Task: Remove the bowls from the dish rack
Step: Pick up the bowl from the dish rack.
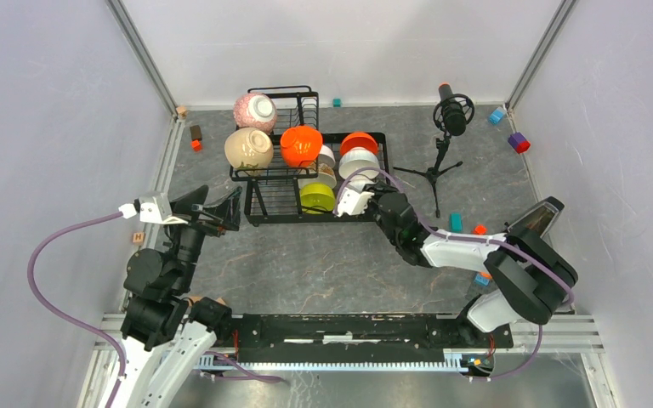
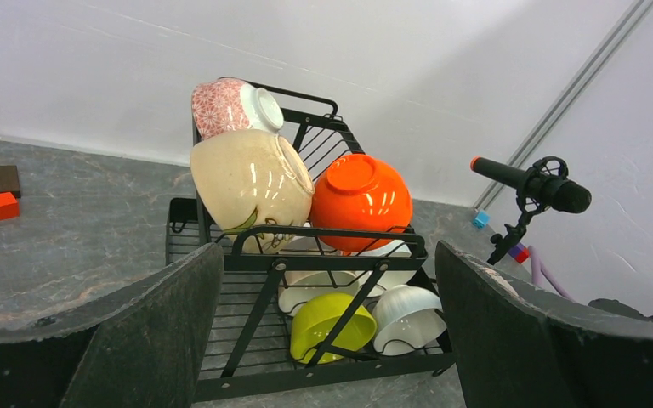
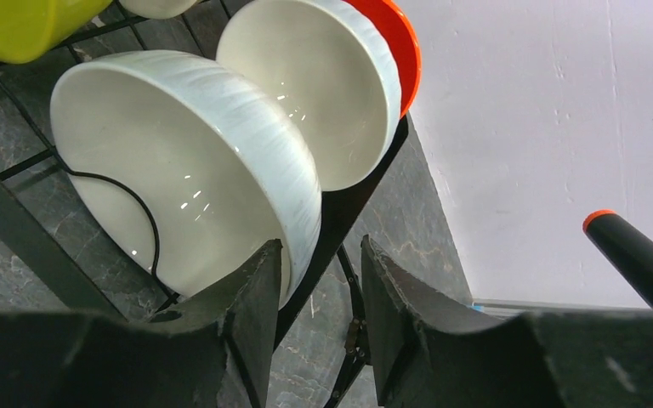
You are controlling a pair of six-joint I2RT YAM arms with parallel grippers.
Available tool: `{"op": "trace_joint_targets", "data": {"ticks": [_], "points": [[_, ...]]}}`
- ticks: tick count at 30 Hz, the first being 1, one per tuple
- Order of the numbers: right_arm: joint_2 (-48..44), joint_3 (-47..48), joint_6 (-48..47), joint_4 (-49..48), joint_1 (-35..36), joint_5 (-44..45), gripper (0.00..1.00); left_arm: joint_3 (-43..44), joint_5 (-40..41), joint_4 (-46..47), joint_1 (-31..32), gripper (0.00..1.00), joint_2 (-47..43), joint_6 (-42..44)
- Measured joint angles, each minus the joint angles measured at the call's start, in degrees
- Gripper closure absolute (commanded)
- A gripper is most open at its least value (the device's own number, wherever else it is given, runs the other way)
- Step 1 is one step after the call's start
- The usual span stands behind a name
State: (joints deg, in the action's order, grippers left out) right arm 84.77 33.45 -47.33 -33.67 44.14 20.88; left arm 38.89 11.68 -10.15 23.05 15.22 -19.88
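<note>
black wire dish rack (image 2: 323, 262). dark grey worktop (image 1: 323, 263), veined like marble. pink-flowered bowl (image 2: 225, 106), its pattern red-pink on white with a white foot. glossy beige bowl (image 2: 247, 178). bright orange bowl (image 2: 361, 200). lime green bowl (image 2: 327, 323). ribbed white bowl (image 3: 187, 161). plain cream bowl (image 3: 306, 85). second orange bowl (image 3: 406, 51). black microphone (image 2: 531, 183) with an orange tip.

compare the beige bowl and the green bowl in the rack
The beige bowl sits on the upper shelf of the rack; the green bowl stands in its lower tray. The beige bowl looks larger than the green bowl. In the left wrist view the beige bowl shows its outside, the green bowl its inside. Both are tipped on edge.
</note>
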Motion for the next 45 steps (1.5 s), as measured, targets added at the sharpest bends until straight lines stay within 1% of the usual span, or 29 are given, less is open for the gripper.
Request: {"op": "trace_joint_targets", "data": {"ticks": [9,14,18,21,23,27,29,45], "points": [[2.56,0.28,-0.94,-2.99,0.31,1.18,0.69,-0.24,0.02,0.00,0.24,0.00,0.00,0.00],[3.41,0.22,-1.27,-4.57,0.87,2.16,0.78,-0.28,0.02,0.00,0.48,0.00,0.00,-0.02],[3.43,-1.01,-1.62,-7.02,1.60,2.73,0.84,-0.31,0.02,0.00,0.61,0.00,0.00,0.00],[3.43,-2.38,-1.86,-9.92,2.27,3.76,0.86,-0.31,0.02,0.00,0.61,0.00,0.00,0.00],[3.43,-3.19,-2.23,-11.63,2.56,4.48,0.88,-0.31,0.02,0.00,0.61,0.00,0.00,-0.02],[3.82,-4.92,-3.15,-14.95,3.23,5.49,0.95,-0.31,0.02,0.00,0.83,0.00,0.00,-0.02],[4.17,-5.38,-3.52,-16.24,3.50,6.05,1.00,-0.31,0.02,0.00,0.90,0.00,0.00,0.00],[7.80,-7.91,-5.25,-27.02,5.33,11.08,1.00,-0.31,0.22,0.00,1.20,0.00,0.00,0.00]]}}
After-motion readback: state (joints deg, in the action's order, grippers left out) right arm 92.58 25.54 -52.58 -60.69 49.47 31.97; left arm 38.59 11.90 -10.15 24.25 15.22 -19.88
